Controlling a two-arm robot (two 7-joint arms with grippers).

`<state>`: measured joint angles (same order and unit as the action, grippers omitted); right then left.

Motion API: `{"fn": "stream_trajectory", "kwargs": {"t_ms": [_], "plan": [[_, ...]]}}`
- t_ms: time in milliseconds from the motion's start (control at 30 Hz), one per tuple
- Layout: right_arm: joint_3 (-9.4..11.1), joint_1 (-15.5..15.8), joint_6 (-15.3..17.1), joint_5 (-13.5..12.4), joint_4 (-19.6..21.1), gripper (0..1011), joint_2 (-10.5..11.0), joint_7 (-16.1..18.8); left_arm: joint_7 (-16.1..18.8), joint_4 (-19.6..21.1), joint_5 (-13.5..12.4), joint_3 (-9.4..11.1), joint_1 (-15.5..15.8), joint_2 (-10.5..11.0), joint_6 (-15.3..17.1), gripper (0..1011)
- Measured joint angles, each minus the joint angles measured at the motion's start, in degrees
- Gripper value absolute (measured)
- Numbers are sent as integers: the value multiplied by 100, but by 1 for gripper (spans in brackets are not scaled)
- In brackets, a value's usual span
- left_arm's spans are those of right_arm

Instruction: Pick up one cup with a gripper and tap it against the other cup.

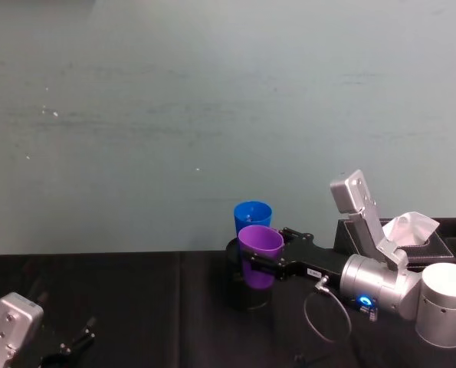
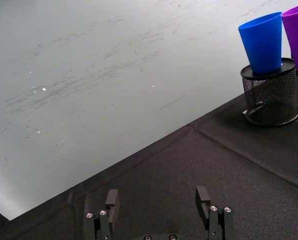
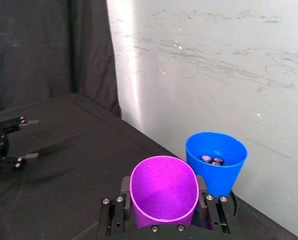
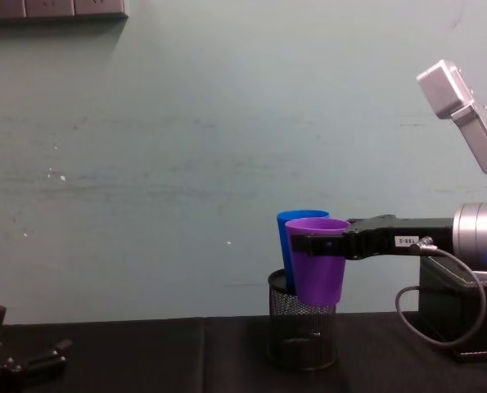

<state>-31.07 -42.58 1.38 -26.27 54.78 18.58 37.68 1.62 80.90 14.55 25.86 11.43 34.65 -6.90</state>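
My right gripper (image 1: pixel 263 254) is shut on the purple cup (image 1: pixel 260 244) and holds it upright in the air, its base hanging over the rim of a black wire-mesh holder (image 4: pixel 303 332). The blue cup (image 1: pixel 252 215) stands on top of that holder, just behind the purple one. In the right wrist view the purple cup (image 3: pixel 164 192) sits between the fingers (image 3: pixel 125 186), hard against the blue cup (image 3: pixel 216 165), which has small batteries inside. I cannot tell whether the cups touch. My left gripper (image 2: pixel 158 200) rests open low at the left.
A black box with white tissue (image 1: pixel 411 230) stands at the right behind my right arm. A cable loop (image 1: pixel 323 310) hangs under the wrist. The black cloth (image 2: pixel 199 165) stretches bare between the two arms, with the pale wall close behind the holder.
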Motion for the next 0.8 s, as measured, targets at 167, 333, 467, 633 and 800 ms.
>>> {"fn": "stream_trajectory", "kwargs": {"t_ms": [167, 333, 467, 633, 800], "plan": [[83, 10, 64, 26, -56, 729, -89, -158, 0, 0, 0, 0, 0, 0, 0, 1000], [150, 1, 113, 102, -122, 729, -185, -313, 0, 0, 0, 0, 0, 0, 0, 1000], [185, -28, 119, 174, -202, 729, -266, -406, 0, 0, 0, 0, 0, 0, 0, 1000], [206, -80, 100, 269, -323, 729, -353, -473, 0, 0, 0, 0, 0, 0, 0, 1000], [244, -140, 59, 352, -428, 729, -436, -519, 0, 0, 0, 0, 0, 0, 0, 1000]]}}
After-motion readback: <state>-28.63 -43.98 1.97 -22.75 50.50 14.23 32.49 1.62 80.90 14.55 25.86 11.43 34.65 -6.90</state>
